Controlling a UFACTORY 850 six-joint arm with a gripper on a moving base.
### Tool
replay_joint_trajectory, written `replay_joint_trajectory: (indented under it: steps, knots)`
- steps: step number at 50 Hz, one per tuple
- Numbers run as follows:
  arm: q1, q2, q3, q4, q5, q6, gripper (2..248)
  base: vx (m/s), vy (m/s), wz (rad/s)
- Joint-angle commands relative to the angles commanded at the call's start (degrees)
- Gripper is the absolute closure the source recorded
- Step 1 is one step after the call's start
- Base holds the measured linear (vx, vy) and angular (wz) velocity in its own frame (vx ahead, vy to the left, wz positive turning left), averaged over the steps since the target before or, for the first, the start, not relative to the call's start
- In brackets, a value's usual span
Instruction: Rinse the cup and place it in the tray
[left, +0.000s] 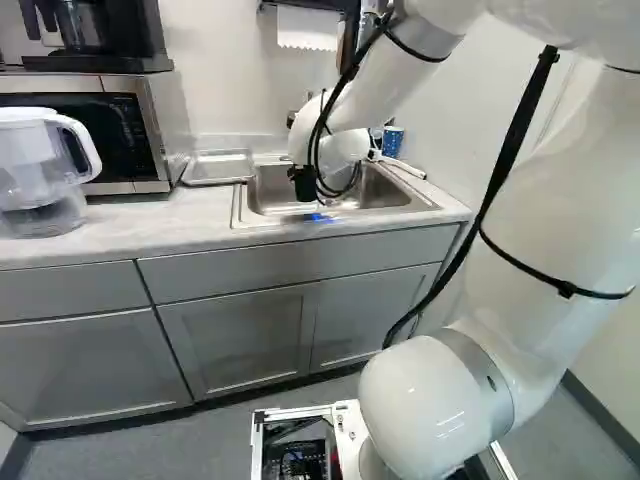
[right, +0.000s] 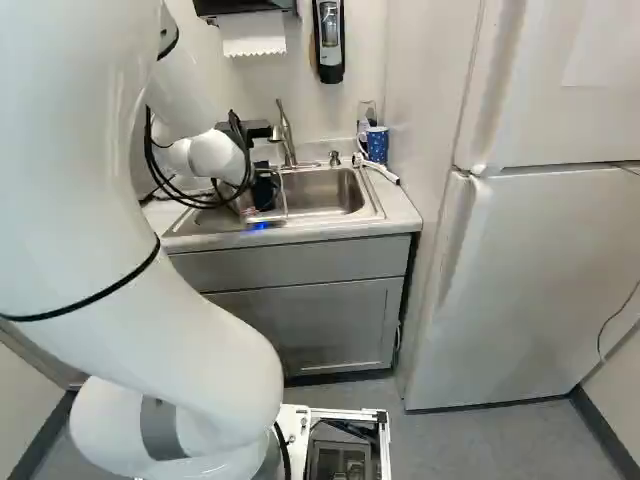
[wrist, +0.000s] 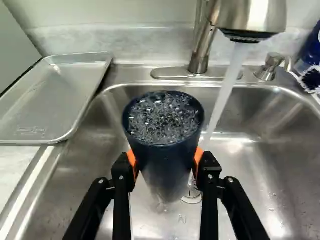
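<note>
Pointing mouth-up — dark cup (wrist: 164, 162), long axis roughly vertical

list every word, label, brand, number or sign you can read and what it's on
No text can be read.
Tray: a stamped mark, too faint to read.
Microwave: any print on its control panel is too small to read.
Wall dispenser: any print on its front is too small to read.
</note>
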Motion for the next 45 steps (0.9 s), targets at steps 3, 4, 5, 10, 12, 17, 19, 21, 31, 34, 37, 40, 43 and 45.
replay_joint_trajectory:
  steps: [3,4,5,10,12,17,19,21,31,34,37,40,43,45]
  knots:
    - [0.5,0.1,-0.2,0.0,0.0,0.0,127,0.0,0.0,0.0]
    - [0.7,0.2,-0.3,0.0,0.0,0.0,127,0.0,0.0,0.0]
    - [0.9,0.2,-0.4,0.0,0.0,0.0,127,0.0,0.0,0.0]
    - [1.8,0.5,-0.7,0.0,0.0,0.0,127,0.0,0.0,0.0]
    - [2.1,0.6,-0.9,0.0,0.0,0.0,127,0.0,0.0,0.0]
    - [3.0,0.8,-1.3,0.0,0.0,0.0,127,0.0,0.0,0.0]
    - [3.4,0.9,-1.5,0.0,0.0,0.0,127,0.0,0.0,0.0]
    - [3.7,1.0,-1.7,0.0,0.0,0.0,127,0.0,0.0,0.0]
    - [4.7,1.6,-2.4,0.0,0.0,0.0,127,0.0,0.0,0.0]
    - [4.8,2.0,-2.4,0.0,0.0,0.0,127,0.0,0.0,0.0]
    - [4.8,2.3,-2.5,0.0,0.0,0.0,127,0.0,0.0,0.0]
    - [4.8,2.6,-2.6,0.0,0.0,0.0,127,0.0,0.0,0.0]
    - [4.8,3.0,-2.6,0.0,0.0,0.0,127,0.0,0.0,0.0]
    - [4.8,3.2,-2.7,0.0,0.0,0.0,127,0.0,0.0,0.0]
